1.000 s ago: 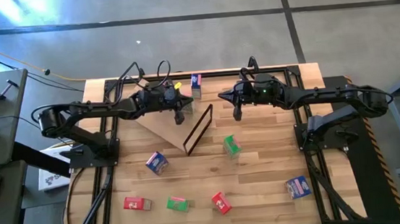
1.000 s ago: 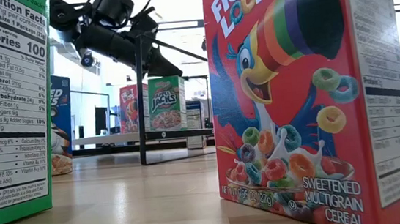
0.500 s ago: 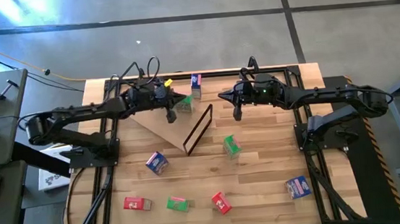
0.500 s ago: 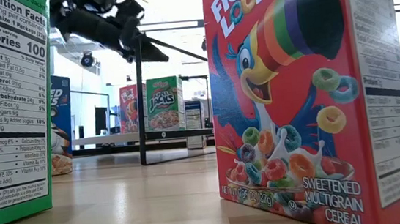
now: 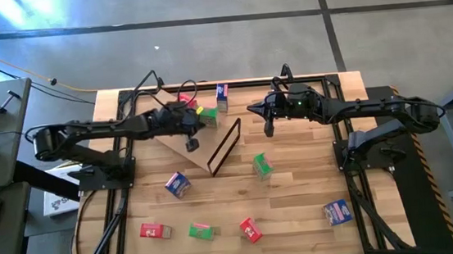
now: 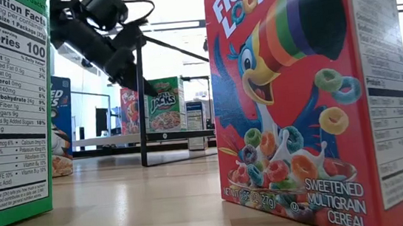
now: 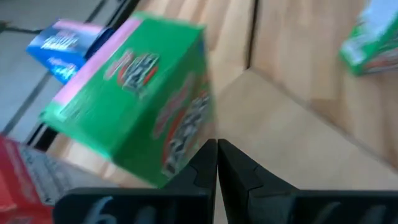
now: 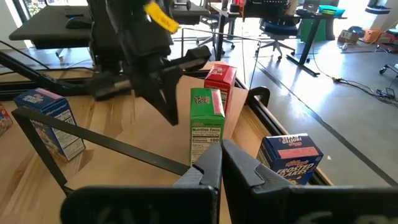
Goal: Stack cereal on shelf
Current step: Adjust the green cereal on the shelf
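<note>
From above, the closed, empty left hand (image 5: 192, 144) hides part of the shelf (image 5: 180, 144) beside a blurred green cereal box (image 7: 134, 99).

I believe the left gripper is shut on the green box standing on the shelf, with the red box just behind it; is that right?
Not quite: the left gripper is shut but empty, beside the green box, not on it, as the right wrist view shows. The box does stand on the shelf with the red box just behind it.

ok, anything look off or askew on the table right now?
The shelf sits skewed, angled across the tabletop rather than square to its edges. Cereal boxes lie scattered at odd angles, e.g. the blue box and red box. No spill or damage visible.
</note>
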`<move>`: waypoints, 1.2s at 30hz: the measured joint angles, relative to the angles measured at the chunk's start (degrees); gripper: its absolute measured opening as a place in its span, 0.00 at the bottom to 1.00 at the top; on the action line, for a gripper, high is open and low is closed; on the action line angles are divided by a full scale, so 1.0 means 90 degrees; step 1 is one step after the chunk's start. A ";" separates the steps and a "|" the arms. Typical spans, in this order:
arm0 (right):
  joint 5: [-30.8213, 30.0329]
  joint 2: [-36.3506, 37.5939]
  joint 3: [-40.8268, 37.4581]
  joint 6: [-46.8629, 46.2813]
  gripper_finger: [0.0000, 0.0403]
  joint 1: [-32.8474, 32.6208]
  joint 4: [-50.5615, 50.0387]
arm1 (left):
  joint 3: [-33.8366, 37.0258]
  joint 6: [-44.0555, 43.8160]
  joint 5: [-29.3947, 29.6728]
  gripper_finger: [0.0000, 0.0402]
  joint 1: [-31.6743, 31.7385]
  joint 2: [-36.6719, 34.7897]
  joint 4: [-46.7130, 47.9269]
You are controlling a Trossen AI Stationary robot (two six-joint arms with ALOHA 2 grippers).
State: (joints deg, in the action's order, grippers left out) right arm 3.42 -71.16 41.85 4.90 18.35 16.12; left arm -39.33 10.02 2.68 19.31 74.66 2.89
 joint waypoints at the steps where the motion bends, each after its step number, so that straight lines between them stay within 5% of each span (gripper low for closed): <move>1: 0.0000 0.0000 0.0000 -0.0009 0.00 0.0000 0.0000 | 0.0000 0.0007 0.0122 0.01 0.0000 0.0055 -0.0004; 14: 0.0000 -0.0005 0.0000 -0.0010 0.00 -0.0002 -0.0044 | -0.0005 -0.0035 0.0998 0.01 0.0036 0.0142 -0.0031; 26: 0.0000 -0.0005 0.0000 0.0003 0.00 0.0000 -0.0058 | -0.0012 0.0063 0.1008 0.01 0.0151 -0.0398 0.0356; 36: 0.0000 -0.0005 0.0000 0.0003 0.00 0.0000 -0.0069 | -0.0063 -0.0456 -0.0032 0.01 0.0150 -0.1110 0.0378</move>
State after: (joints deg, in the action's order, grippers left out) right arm 3.42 -71.20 41.85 4.93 18.35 15.50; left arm -39.90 5.92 2.40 20.66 64.67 6.29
